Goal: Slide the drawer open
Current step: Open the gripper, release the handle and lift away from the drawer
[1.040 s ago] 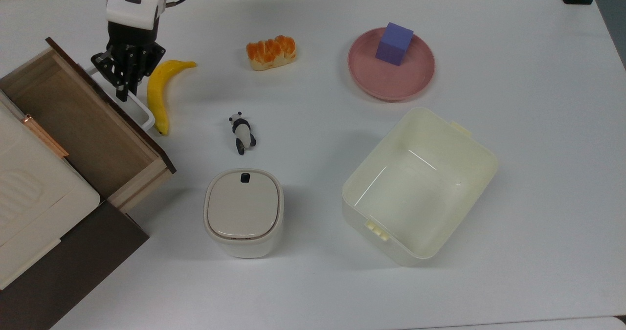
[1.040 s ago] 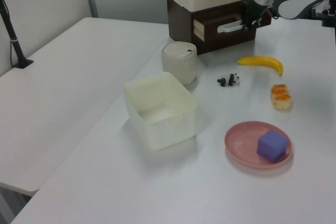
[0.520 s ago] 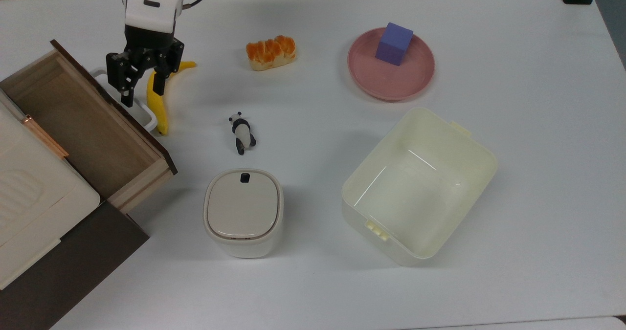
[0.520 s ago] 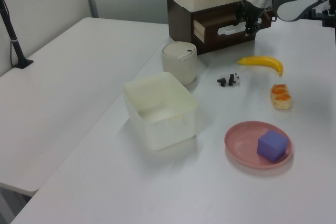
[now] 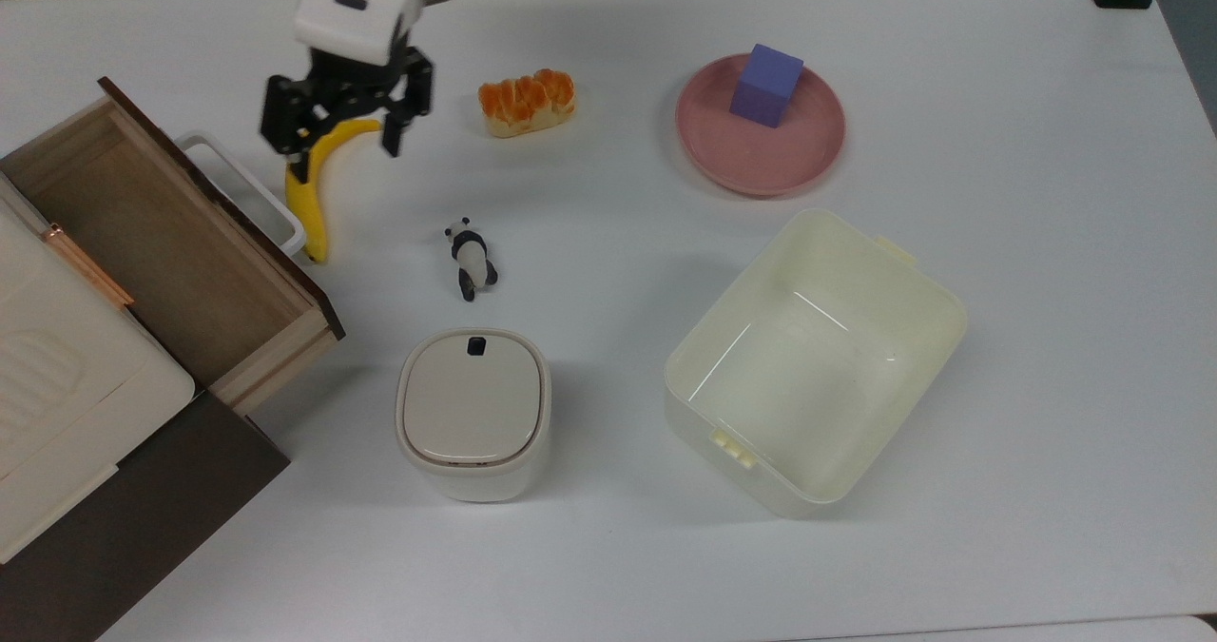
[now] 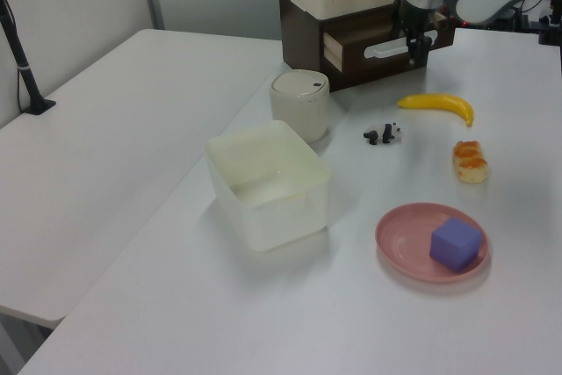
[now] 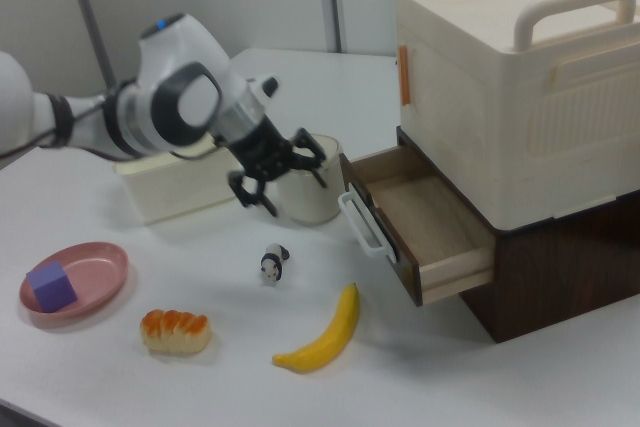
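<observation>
**Fingers Released, Drawer Pulled Out**

Both fingers (image 5: 283, 133) of the gripper (image 5: 335, 140) are spread wide and hold nothing. In the top view the gripper hangs above the upper end of the banana (image 5: 314, 181), to the right of the drawer (image 5: 162, 233).

The drawer stands pulled out of its dark brown cabinet (image 7: 560, 267), exposing the light wood interior. Its white loop handle (image 5: 249, 190) faces the banana; in the top view the banana's lower tip lies just beside the handle. A cream box with handles (image 7: 510, 67) sits on top of the cabinet.

On the white table (image 5: 998, 100), in the top view, a panda figure (image 5: 470, 258) lies right of the drawer, a white lidded bin (image 5: 473, 412) below it, and a cream tub (image 5: 816, 361) farther right. A bread roll (image 5: 527, 102) and a pink plate (image 5: 723, 162) carrying a purple cube (image 5: 766, 85) lie along the top.
</observation>
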